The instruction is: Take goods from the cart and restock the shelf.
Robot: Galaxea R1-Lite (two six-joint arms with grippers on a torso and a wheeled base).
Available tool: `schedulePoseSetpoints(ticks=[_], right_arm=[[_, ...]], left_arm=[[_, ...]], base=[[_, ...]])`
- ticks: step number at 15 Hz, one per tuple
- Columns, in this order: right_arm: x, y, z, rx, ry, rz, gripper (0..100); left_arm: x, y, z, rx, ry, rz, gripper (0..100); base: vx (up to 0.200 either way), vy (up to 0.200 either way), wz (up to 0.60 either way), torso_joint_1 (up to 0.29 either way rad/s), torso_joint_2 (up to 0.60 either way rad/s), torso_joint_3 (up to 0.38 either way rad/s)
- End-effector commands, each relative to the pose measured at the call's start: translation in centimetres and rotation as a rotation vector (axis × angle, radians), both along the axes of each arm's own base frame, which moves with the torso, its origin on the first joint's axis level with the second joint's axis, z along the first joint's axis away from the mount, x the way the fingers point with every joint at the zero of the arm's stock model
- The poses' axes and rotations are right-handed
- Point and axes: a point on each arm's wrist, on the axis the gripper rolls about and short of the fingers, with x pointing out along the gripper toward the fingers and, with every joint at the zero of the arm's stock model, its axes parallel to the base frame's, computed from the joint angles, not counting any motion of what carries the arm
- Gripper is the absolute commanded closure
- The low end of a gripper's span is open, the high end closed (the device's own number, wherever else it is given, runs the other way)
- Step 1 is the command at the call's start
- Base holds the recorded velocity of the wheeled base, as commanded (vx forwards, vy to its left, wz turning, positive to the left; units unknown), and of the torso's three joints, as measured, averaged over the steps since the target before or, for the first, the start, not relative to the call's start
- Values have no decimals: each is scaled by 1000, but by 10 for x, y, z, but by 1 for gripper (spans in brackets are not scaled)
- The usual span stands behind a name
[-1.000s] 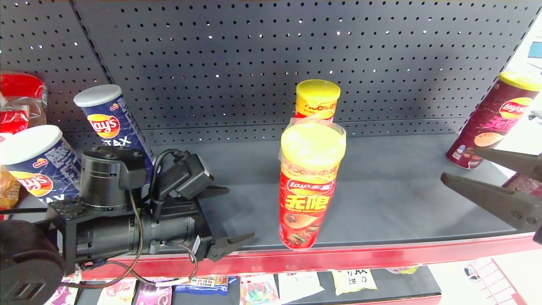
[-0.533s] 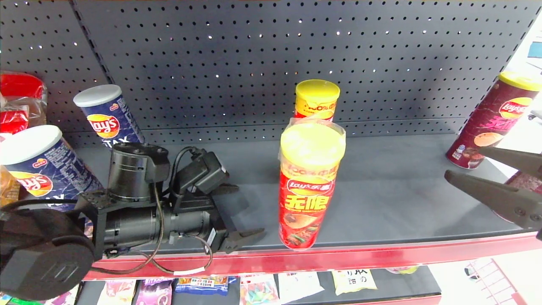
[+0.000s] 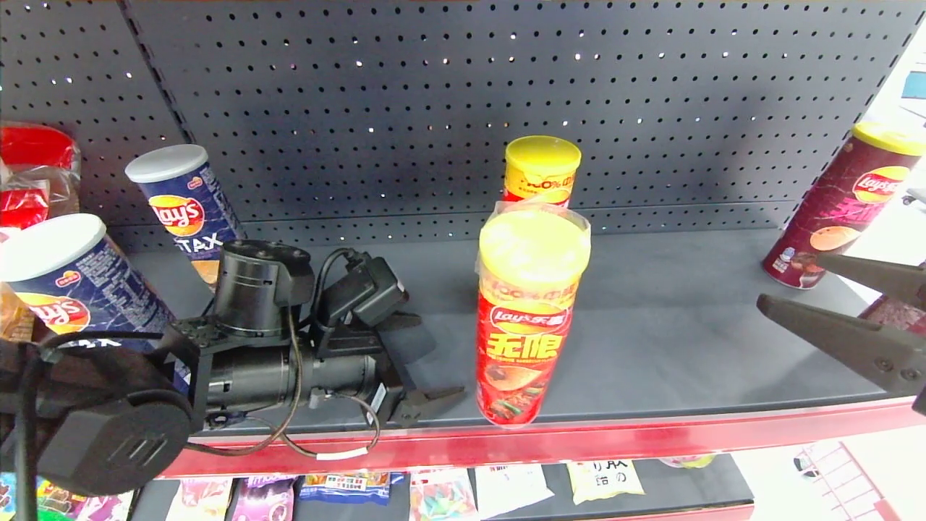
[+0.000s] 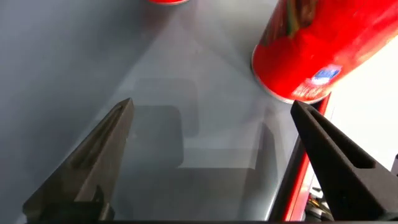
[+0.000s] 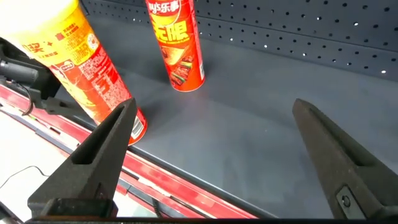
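Two grippers hang over the shelf (image 3: pixel 651 325), both with fingers spread wide and nothing between them. The left gripper (image 3: pixel 430 358) lies low along the shelf's front edge, pointing toward the front red can (image 3: pixel 532 318); its lower fingertip is close beside the can's base with a small gap between them. From the left wrist, the left gripper (image 4: pixel 211 106) frames bare shelf, with that can's bottom (image 4: pixel 311 56) just past one finger. The right gripper (image 3: pixel 788 282) sits at the shelf's right end, near the foot of the maroon can (image 3: pixel 839 210). From the right wrist, the right gripper (image 5: pixel 214 104) opens toward both red cans.

The front red can stands upright near the red lip (image 3: pixel 579 438), and the back red can (image 3: pixel 542 170) stands upright behind it, clear of the pegboard (image 3: pixel 434 94). Two blue cans (image 3: pixel 184 199) stand at the left. Snack packets (image 3: pixel 434 492) lie on the level below.
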Motion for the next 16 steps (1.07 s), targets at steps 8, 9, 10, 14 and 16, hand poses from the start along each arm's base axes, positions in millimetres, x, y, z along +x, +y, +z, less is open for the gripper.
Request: schedulePoseSetpoints(ticks=[8, 9, 10, 14, 16], right_arm=[[1, 0, -1, -1, 4, -4, 0], [1, 0, -1, -1, 4, -6, 0], [1, 0, 0, 0, 2, -6, 0], [0, -1, 0, 2, -2, -6, 0], [-1, -1, 1, 4, -6, -7, 0]], left_arm=[[5, -12, -1, 1, -4, -21, 0], [4, -15, -2, 3, -2, -27, 0], [4, -16, -2, 3, -2, -30, 0], [5, -18, -4, 7, -1, -31, 0], [5, -19, -4, 8, 0, -31, 0]], base=[[0, 0, 0, 0, 0, 0], [0, 0, 0, 0, 0, 0], [0, 0, 0, 0, 0, 0], [0, 0, 0, 0, 0, 0], [0, 0, 0, 0, 0, 0]])
